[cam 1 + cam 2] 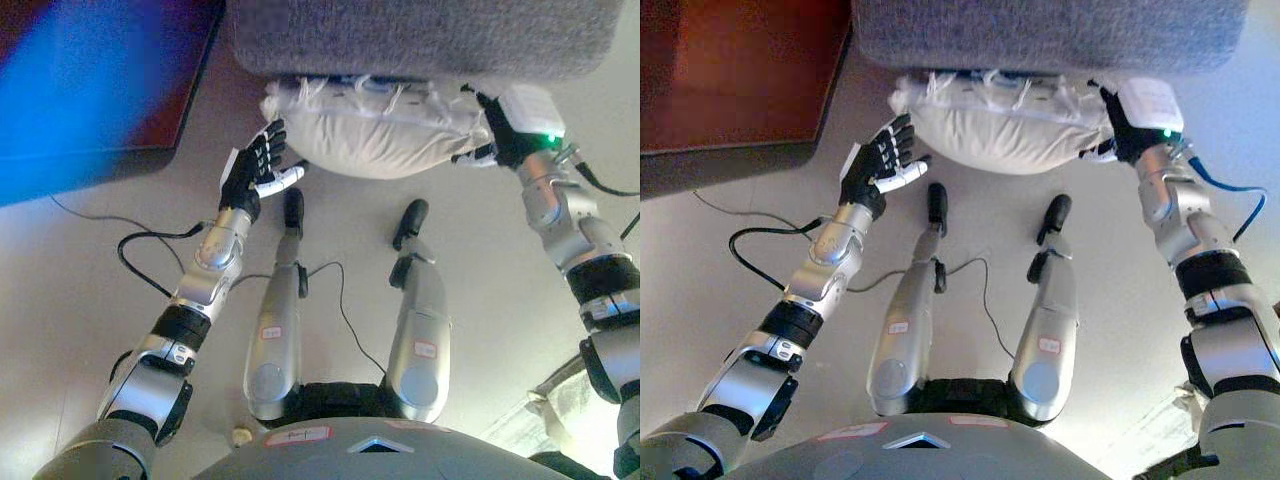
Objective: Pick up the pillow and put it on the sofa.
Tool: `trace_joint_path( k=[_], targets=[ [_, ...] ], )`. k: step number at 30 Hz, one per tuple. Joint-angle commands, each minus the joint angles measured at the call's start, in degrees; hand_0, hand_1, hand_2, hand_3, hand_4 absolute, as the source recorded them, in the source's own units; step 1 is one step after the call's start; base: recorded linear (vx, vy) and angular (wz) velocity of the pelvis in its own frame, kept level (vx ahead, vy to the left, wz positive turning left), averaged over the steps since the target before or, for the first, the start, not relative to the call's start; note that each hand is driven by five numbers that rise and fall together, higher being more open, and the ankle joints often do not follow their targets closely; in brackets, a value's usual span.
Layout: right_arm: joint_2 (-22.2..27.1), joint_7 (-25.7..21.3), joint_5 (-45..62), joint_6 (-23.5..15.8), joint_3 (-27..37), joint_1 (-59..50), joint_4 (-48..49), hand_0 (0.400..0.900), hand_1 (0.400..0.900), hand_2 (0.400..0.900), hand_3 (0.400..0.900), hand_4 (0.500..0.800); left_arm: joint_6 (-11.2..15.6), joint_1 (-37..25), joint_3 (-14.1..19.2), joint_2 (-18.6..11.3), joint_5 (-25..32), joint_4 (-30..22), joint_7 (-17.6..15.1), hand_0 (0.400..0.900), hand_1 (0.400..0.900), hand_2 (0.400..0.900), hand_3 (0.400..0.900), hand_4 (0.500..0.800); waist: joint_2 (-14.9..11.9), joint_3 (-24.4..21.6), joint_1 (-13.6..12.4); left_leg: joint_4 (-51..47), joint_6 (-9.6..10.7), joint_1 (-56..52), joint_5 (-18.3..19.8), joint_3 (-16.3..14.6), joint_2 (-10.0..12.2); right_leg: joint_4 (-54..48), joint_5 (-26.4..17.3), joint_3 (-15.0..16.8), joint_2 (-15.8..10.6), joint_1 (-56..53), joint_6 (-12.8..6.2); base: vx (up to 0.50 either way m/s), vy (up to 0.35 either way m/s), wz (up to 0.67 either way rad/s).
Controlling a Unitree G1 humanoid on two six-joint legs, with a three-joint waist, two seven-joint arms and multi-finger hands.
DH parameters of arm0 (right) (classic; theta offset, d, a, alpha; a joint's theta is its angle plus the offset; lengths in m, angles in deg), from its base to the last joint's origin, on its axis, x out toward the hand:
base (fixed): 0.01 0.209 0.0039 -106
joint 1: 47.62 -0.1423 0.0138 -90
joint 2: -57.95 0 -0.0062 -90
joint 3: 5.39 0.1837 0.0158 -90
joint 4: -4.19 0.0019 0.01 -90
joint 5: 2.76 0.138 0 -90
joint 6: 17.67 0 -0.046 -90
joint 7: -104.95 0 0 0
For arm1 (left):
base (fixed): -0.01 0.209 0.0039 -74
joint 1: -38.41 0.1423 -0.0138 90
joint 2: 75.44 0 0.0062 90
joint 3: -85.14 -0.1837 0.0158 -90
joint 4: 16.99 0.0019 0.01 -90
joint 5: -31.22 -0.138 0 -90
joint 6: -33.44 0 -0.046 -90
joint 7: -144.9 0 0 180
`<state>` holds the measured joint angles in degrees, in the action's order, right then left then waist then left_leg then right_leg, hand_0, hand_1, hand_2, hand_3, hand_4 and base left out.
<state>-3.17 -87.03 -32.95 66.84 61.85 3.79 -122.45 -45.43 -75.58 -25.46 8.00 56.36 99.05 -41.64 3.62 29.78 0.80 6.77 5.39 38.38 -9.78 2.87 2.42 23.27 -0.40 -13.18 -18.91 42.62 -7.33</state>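
Observation:
A white, wrinkled pillow [375,125] lies on the floor against the base of the grey sofa [420,35], its top edge tucked under the sofa's front. My left hand [258,168] is open with fingers spread, just off the pillow's left end and a little below it. My right hand [497,135] rests against the pillow's right end. Its thumb is at the underside and its fingers lie over the top corner, touching the cloth.
A dark red-brown piece of furniture [730,80] stands at the upper left, beside the sofa. A pale crumpled cloth [560,405] lies on the floor at the lower right. Beige floor runs between me and the sofa.

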Motion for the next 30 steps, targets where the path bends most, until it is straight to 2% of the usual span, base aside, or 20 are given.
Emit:
trace_joint_path(
  k=[1, 10, 20, 30],
  targets=[
    [3.7, -6.1, -0.7, 0.0, -0.9, -4.3, 0.0, 0.9, 0.9, 0.9, 0.9, 0.8, 5.3, 0.6, 0.5, -0.7, 2.5, -6.6, -1.2, 0.9, 0.9, 0.9, 0.9, 0.8, -0.5, 0.0, 0.1, 8.0, 3.3, 4.5, 6.1, -2.8, 3.0, 7.6, -1.5, 4.3, -1.8, 5.5, -5.7, 0.0, 0.0, 0.0],
    [4.1, -6.5, 0.3, 0.0, -3.9, -9.6, -2.8, 0.9, 0.9, 0.9, 0.9, 0.8, 6.0, -0.9, 0.4, -1.5, 4.1, -7.7, -2.1, 0.9, 0.9, 0.9, 0.9, 0.8, -0.2, 0.0, -0.2, 13.3, 4.2, 12.4, 7.8, -2.0, 3.3, 12.8, 0.6, 5.4, -1.4, 13.2, -4.81, 0.0, -0.001, -0.01],
    [4.4, -5.5, 2.4, -0.8, -6.5, -12.7, -3.8, 0.9, 0.9, 0.9, 0.9, 0.8, 6.3, -1.0, 0.0, -2.1, 5.4, -9.0, -2.1, 0.9, 0.9, 0.9, 0.9, 0.8, -0.7, 0.0, -0.5, 16.0, 4.5, 17.3, 8.6, -1.0, 2.9, 14.9, 1.9, 5.5, -1.2, 17.1, -4.19, 0.02, -0.01, 0.02],
    [4.2, -9.2, 0.9, 0.6, -7.8, -18.0, -7.2, 0.9, 0.9, 0.9, 0.9, 0.8, 7.1, -1.5, -0.6, -2.8, 6.2, -10.6, -3.0, 0.9, 0.9, 0.9, 0.9, 0.8, -0.2, 0.0, -1.6, 17.0, 4.2, 21.1, 8.6, -0.5, 2.0, 15.6, 2.7, 5.4, -1.3, 19.8, -4.19, 0.02, 0.003, 0.03]
  ],
)
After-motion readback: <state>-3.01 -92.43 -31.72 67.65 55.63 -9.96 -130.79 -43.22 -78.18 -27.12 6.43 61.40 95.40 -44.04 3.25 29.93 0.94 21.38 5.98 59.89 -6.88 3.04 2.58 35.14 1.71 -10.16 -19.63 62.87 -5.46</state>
